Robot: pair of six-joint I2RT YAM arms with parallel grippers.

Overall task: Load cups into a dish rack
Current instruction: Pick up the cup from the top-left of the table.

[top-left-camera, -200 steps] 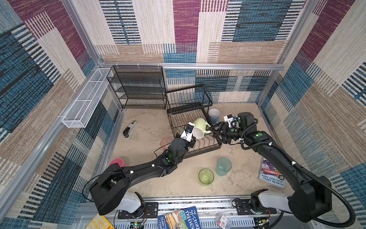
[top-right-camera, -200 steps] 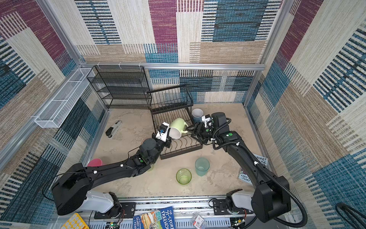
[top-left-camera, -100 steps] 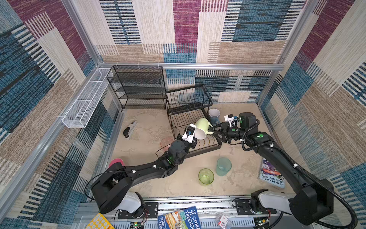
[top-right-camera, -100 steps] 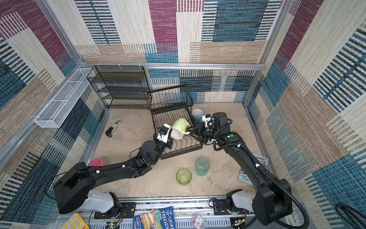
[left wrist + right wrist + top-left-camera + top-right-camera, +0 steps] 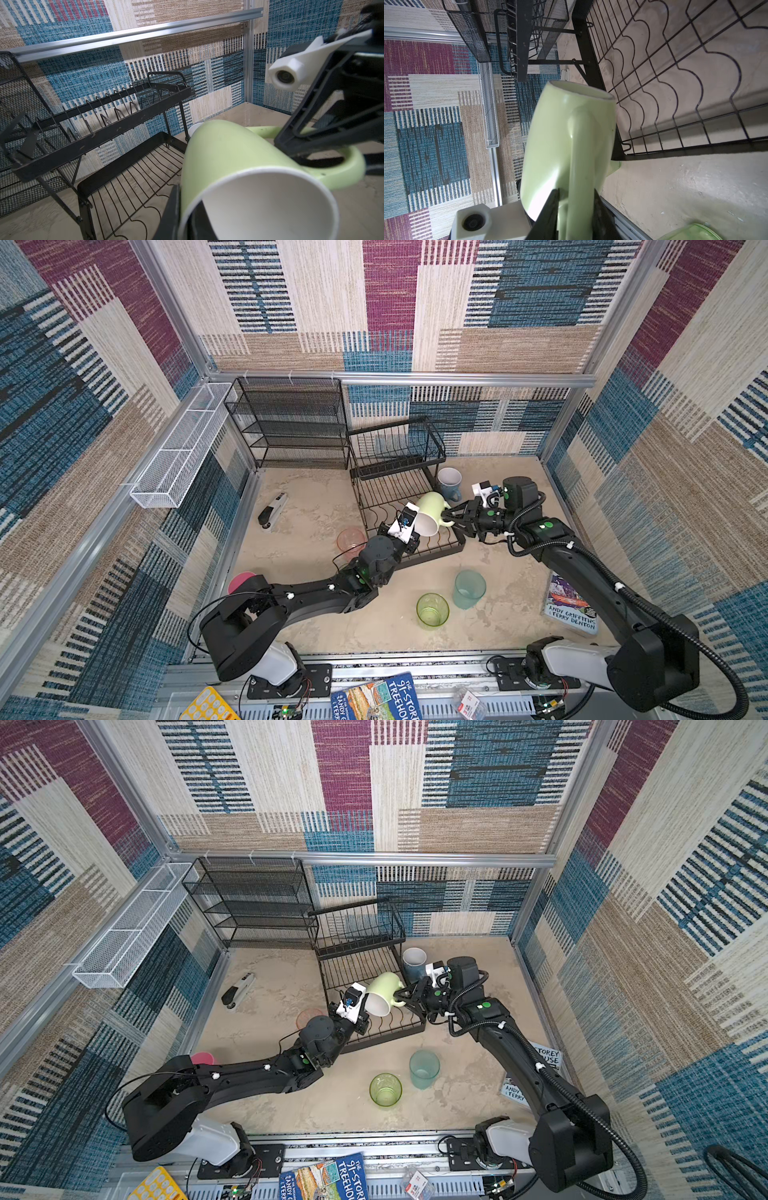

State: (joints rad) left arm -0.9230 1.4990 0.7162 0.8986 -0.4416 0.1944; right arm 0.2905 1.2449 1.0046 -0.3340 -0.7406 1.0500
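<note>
Since a second ago the right gripper (image 5: 576, 193) has drawn its jaws in from a wide spread, and its fingers are now closing on the mug's handle from both sides. The left gripper (image 5: 185, 216) is pinching the mug (image 5: 430, 508) by the rim, one finger inside the mouth and one outside, much as before. So only the left arm holds it as yet, with the right about to grip, which looks like a handover, or a re-grip to turn it.

The mug hangs on its side above the near right part of the rack's (image 5: 395, 470) lower tray. Its mouth faces the left arm and it does not appear to rest on the wires.

Both tiers look empty, so I judge the task barely begun. A blue mug (image 5: 449, 483) stands just beside the rack's right side and a pink tumbler (image 5: 351, 539) near its left front corner. A teal tumbler (image 5: 469, 589) and a green tumbler (image 5: 432, 610) wait on the open floor. A pink cup (image 5: 241, 583) sits by the left arm's base.
</note>
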